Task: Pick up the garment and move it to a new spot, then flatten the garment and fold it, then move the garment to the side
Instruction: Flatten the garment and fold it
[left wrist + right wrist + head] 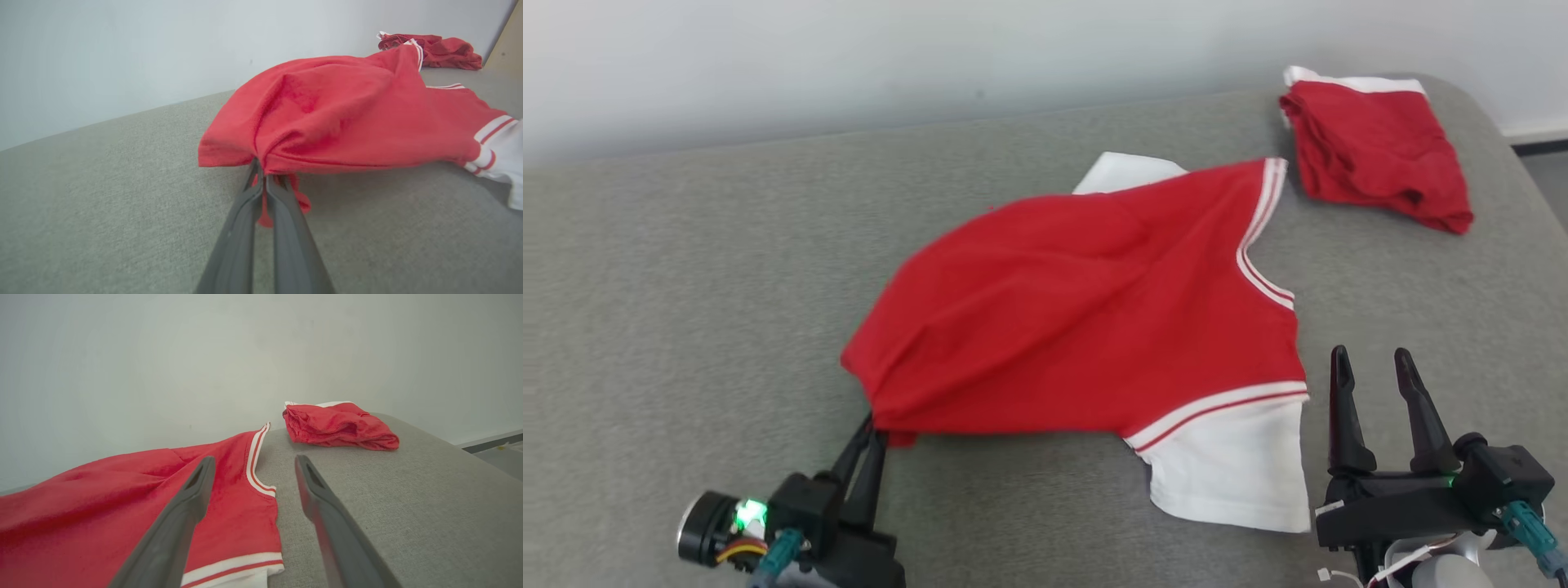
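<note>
The red garment (1078, 327) with white sleeves lies spread across the middle of the grey worktop (686, 286), its near left corner bunched and raised off the surface. The left end effector (872, 425) has its 2 fingers pinched together on that corner, with red cloth caught between them. The right end effector (1372, 359) stands wide and holds nothing, just beside the near white sleeve. A folded red garment (1376, 151) sits apart at the far right corner.
</note>
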Robot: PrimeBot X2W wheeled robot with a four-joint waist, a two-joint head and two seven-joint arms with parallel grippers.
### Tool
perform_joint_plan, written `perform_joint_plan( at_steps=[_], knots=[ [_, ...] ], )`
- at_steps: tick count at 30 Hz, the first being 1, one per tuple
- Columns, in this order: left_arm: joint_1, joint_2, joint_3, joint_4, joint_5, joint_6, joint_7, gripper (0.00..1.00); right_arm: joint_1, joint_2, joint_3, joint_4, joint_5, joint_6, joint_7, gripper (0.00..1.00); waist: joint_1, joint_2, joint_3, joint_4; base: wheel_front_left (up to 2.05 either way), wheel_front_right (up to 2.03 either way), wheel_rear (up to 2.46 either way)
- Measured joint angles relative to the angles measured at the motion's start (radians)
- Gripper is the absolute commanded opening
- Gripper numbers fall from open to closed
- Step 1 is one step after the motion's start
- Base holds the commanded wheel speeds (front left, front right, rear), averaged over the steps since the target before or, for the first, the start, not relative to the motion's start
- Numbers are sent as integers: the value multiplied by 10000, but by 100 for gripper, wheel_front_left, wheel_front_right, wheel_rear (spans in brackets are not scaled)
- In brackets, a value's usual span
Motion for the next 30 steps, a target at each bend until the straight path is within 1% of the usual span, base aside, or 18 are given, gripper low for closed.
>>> perform_joint_plan(
  at_steps=[4, 7, 8, 9, 11, 14, 18, 21, 23, 25, 27, 30],
  knots=[
    [725, 192, -159, -692, 67, 29, 378, 0, 33, 0, -52, 59, 36, 0, 2, 100, 0, 0, -71, 492, 0, 0, 0],
    [1273, 136, -341, -876, -190, -59, 685, 0, 35, 0, -54, 128, 44, 0, 0, 100, 0, 0, -110, 837, 0, 0, 0],
    [1446, 96, -428, -865, -255, -75, 788, 21, 35, 0, -38, 167, 44, 0, 2, 100, 0, 0, -124, 940, 0, 0, 0],
    [1587, 67, -479, -871, -286, -84, 811, 100, 37, 2, -35, 192, 44, 0, 2, 100, 0, 0, -142, 1038, 0, 0, 0],
    [1702, -8, -470, -970, -372, -61, 734, 100, 36, -2, -71, 213, 44, 0, 2, 100, 0, 0, -183, 1207, 0, 0, 0],
    [1819, -63, -360, -1358, -431, 109, 545, 100, 78, -17, -159, 219, 44, 0, 0, 100, 0, 0, -268, 1413, 0, 0, 0],
    [1870, 94, -59, -2090, -474, 293, 349, 100, 104, -42, -209, 226, 44, 0, 2, 100, -1, 0, -391, 1572, 0, 0, 0],
    [1900, 173, 203, -2529, -621, 472, 293, 100, 104, -48, -173, 263, 50, 0, 2, 100, -1, 0, -450, 1571, 0, 0, 0],
    [1957, 314, 318, -2571, -663, 546, 351, 100, 104, -48, -104, 307, 79, 0, 0, 100, -1, 0, -462, 1502, 0, 0, 0],
    [1982, 328, 443, -2508, -777, 606, 414, 100, 104, -46, -67, 351, 86, 0, 2, 100, -1, 0, -458, 1414, 0, 0, 0],
    [1971, 424, 483, -2257, -767, 637, 548, 100, 103, -46, -52, 387, 88, 0, 2, 100, -1, 0, -438, 1316, 0, 0, 0],
    [1874, 407, 566, -1812, -924, 629, 629, 100, 100, -52, -94, 428, 92, 0, 2, 100, -1, 0, -383, 1149, 0, 0, 0]
  ],
)
